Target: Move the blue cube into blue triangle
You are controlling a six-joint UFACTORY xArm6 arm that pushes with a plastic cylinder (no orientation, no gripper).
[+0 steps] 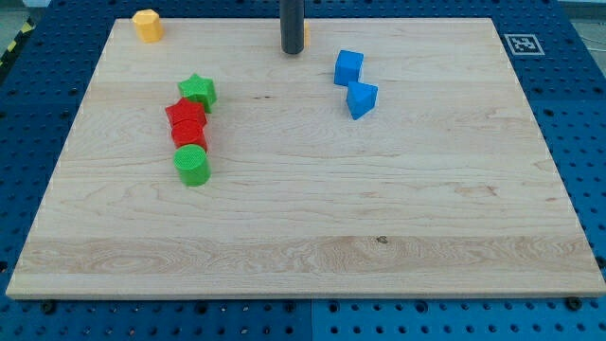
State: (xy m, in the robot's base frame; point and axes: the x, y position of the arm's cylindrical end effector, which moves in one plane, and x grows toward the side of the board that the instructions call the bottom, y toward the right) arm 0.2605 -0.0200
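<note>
The blue cube point(348, 67) sits on the wooden board point(303, 237) at the view's upper right of centre. The blue triangle point(361, 98) lies just below it and slightly to the right, touching or nearly touching it. My tip point(292, 50) rests near the view's top edge, to the left of the blue cube with a clear gap between them. The rod rises straight up out of the view.
A green star point(198, 91), a red star point(185, 115), a red block point(189, 134) and a green cylinder point(191, 165) form a tight column at the left. A yellow block point(147, 25) sits at the top left corner. An orange block point(306, 33) peeks out behind the rod.
</note>
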